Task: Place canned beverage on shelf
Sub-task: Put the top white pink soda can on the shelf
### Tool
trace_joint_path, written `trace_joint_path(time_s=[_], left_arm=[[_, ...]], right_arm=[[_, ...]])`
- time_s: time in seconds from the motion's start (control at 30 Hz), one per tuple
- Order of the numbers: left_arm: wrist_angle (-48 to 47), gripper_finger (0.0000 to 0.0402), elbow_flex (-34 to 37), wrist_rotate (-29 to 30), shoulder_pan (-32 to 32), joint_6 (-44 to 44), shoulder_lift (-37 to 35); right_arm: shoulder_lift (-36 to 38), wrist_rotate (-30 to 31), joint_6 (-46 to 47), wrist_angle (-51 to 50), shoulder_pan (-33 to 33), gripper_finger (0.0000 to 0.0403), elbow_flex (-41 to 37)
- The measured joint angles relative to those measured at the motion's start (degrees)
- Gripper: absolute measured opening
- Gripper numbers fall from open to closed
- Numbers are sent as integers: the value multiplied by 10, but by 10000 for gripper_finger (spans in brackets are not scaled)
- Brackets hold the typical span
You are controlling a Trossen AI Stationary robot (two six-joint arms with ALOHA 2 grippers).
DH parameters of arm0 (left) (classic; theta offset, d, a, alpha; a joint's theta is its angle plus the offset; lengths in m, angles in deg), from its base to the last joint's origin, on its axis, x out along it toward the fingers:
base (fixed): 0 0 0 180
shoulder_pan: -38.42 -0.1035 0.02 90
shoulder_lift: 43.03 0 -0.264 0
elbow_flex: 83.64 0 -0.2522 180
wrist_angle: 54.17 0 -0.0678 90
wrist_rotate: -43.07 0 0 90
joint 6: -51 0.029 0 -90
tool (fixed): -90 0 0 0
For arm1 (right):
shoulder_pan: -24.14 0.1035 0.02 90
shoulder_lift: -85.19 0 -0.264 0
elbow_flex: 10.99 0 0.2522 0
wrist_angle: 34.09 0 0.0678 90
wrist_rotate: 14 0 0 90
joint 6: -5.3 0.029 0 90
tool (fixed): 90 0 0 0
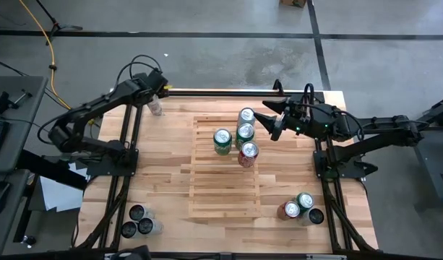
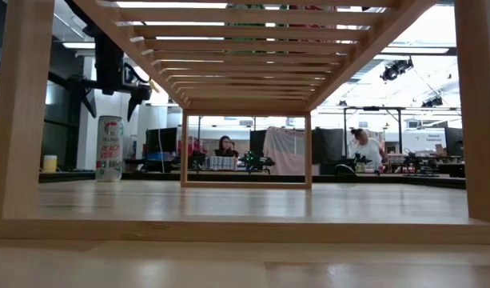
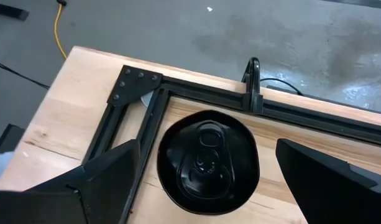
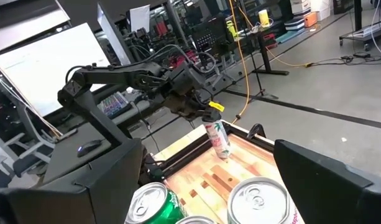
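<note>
Our left end effector (image 1: 155, 92) hovers open over the tall white can (image 1: 157, 107) at the bench's (image 1: 163, 180) far left corner, off the shelf (image 1: 207, 195). We should descend centred, then close. Right end effector (image 1: 273, 121) waits open.

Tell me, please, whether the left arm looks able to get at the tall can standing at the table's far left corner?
Probably yes. The left pincer hangs open directly above the tall can, a finger on each side of its black top, and nothing stands between them. The frame bars beside the can look clear of the fingers.
</note>
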Motion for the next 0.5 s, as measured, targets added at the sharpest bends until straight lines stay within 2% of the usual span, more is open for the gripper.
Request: trace_joint_path(time_s=[0.23,0.5], left_arm=[[0,369,0,-31,0,-45,31],[1,368,0,-32,0,-48,50]], right_arm=[[0,0,4,0,0,349,0],[0,-3,4,0,0,349,0]])
